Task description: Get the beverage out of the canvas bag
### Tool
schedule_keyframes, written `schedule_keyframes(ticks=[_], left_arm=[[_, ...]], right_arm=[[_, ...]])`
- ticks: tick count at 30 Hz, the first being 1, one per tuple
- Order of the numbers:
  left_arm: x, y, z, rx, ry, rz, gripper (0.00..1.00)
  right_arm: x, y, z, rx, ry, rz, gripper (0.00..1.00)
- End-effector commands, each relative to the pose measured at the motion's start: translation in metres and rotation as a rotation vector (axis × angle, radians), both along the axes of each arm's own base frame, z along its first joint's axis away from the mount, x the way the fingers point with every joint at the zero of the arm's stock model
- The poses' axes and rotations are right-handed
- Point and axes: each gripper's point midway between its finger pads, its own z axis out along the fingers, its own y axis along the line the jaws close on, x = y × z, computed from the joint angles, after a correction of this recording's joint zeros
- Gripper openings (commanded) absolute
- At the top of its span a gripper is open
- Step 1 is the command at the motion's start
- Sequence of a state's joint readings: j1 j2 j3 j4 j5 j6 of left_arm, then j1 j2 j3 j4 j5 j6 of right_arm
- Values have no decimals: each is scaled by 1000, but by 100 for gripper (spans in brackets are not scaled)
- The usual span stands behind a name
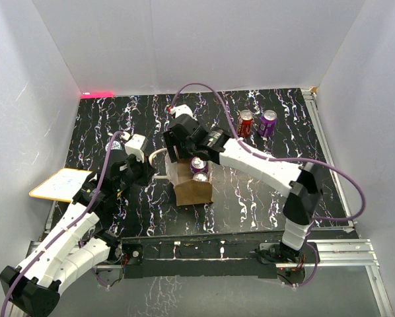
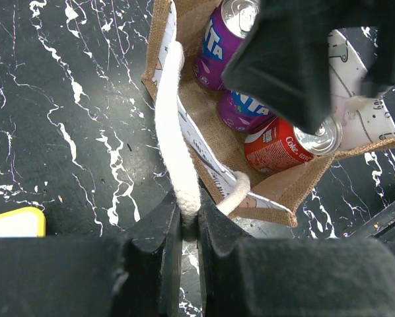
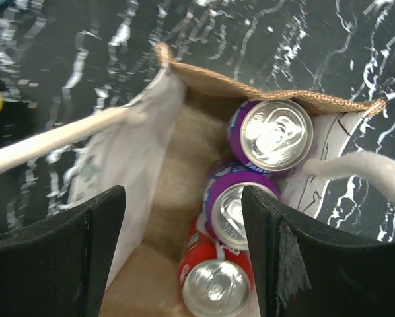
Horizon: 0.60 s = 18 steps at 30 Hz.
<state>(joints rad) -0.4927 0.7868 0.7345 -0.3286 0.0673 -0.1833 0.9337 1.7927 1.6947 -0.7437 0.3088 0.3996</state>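
Observation:
The tan canvas bag point(image 1: 192, 191) stands upright mid-table with its mouth open. Inside are two purple cans point(image 3: 270, 135) point(image 3: 234, 208) and a red Coke can point(image 3: 217, 285), also seen in the left wrist view point(image 2: 283, 146). My left gripper point(image 2: 189, 221) is shut on the bag's cream loop handle point(image 2: 174, 132) at the bag's left side point(image 1: 148, 170). My right gripper point(image 3: 182, 211) is open above the bag's mouth point(image 1: 184, 148), its fingers point(image 3: 296, 257) straddling the lower purple can and the red can without touching them.
A red can point(image 1: 245, 123) and a purple can point(image 1: 268, 123) stand on the black marbled table at the back right. A yellow-edged white board point(image 1: 59, 185) lies at the left edge. White walls enclose the table.

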Motion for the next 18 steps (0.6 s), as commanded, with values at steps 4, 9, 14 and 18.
schedule_keyframes(ticks=[4,9,14,18], left_arm=[[1,4,5,-5,-29,13,0],[1,4,6,-6,-32,14,0],[1,4,7,-9,-36,14,0],[1,4,8,-10,-38,12,0]], right_arm=[[35,-23,-23,-126,-78,-229,74],[46,-32,-39,-158,-81,-312,77],[50,-39,-45,-151,-61,-347,80],[56,-47,-50,-155,-49,-371,84]])
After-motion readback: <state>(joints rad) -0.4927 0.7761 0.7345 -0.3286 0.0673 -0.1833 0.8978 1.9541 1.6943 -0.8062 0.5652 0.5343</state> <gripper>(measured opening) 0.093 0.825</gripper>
